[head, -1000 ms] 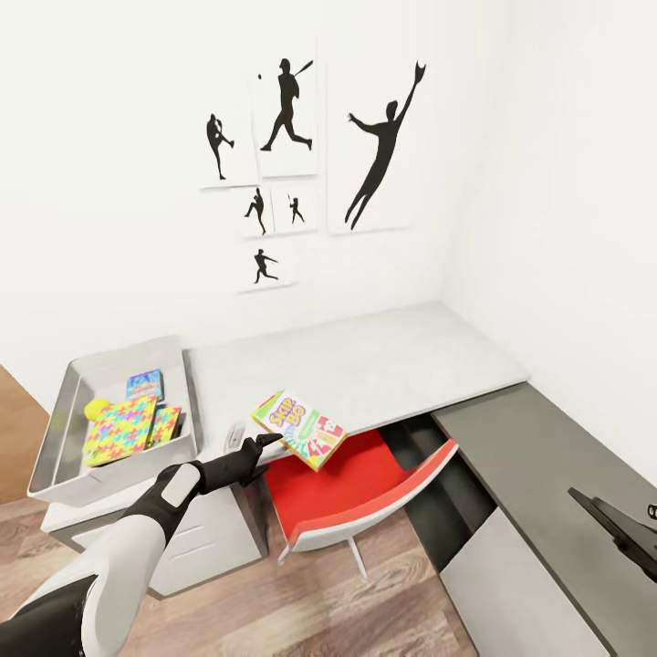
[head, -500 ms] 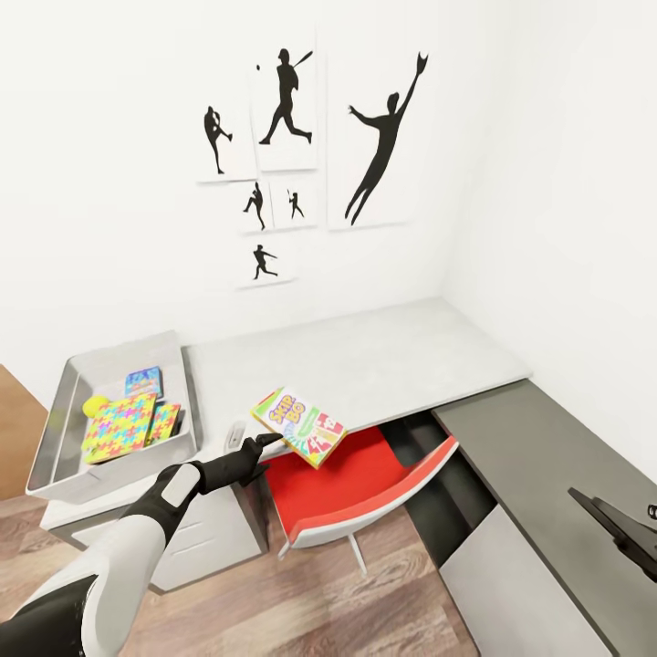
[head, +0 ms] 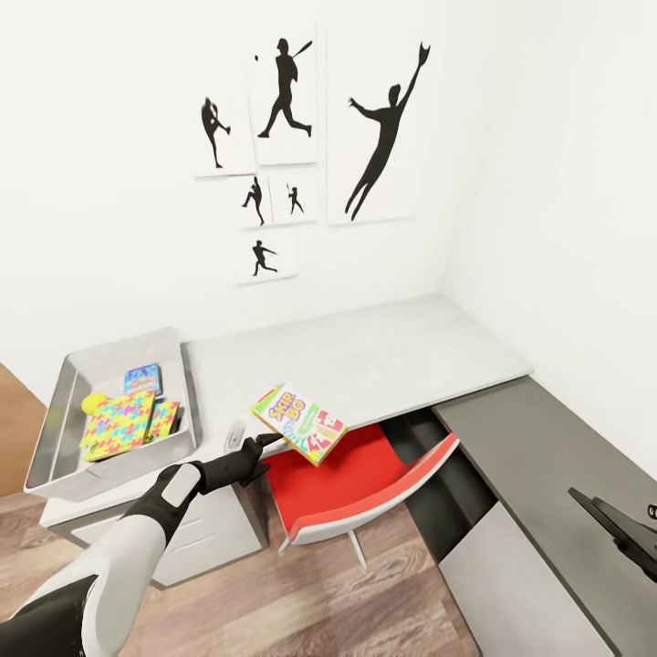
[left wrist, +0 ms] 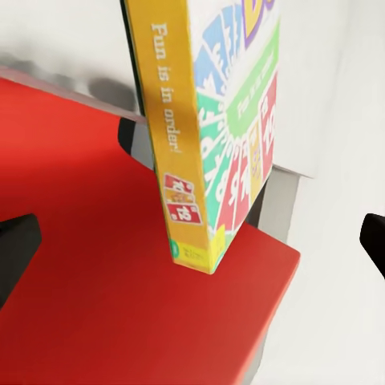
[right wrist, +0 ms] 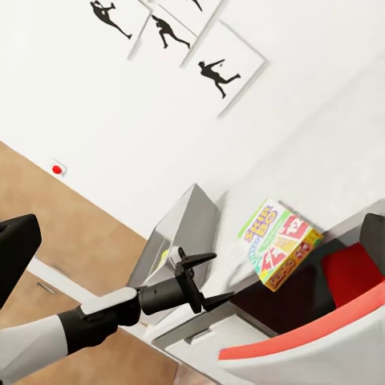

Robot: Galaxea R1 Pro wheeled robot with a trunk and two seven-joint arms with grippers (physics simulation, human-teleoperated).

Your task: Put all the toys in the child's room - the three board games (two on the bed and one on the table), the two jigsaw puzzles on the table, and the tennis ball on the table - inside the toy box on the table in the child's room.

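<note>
Head view is showing the toy box (head: 55, 429) at left holding two jigsaw puzzles (head: 117, 422), a tennis ball (head: 94, 402) and a blue board game (head: 142, 378); the left gripper (head: 266, 443), fingers apart, is sitting beside a tilted green-red-yellow board game (head: 299, 423) at the worktop (head: 383, 351) edge, mid-frame.

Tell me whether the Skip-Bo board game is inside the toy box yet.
Not yet. The Skip-Bo board game hangs tilted off the table's front edge, above the red chair, right of the toy box.

Green-red-yellow board game (left wrist: 210, 136) jutting cover up over the table's front edge, yellow side reading "Fun is in order!". Red chair seat (left wrist: 112, 305) beneath. Dark fingers (left wrist: 16, 249) spread wide, clear of the box.
</note>
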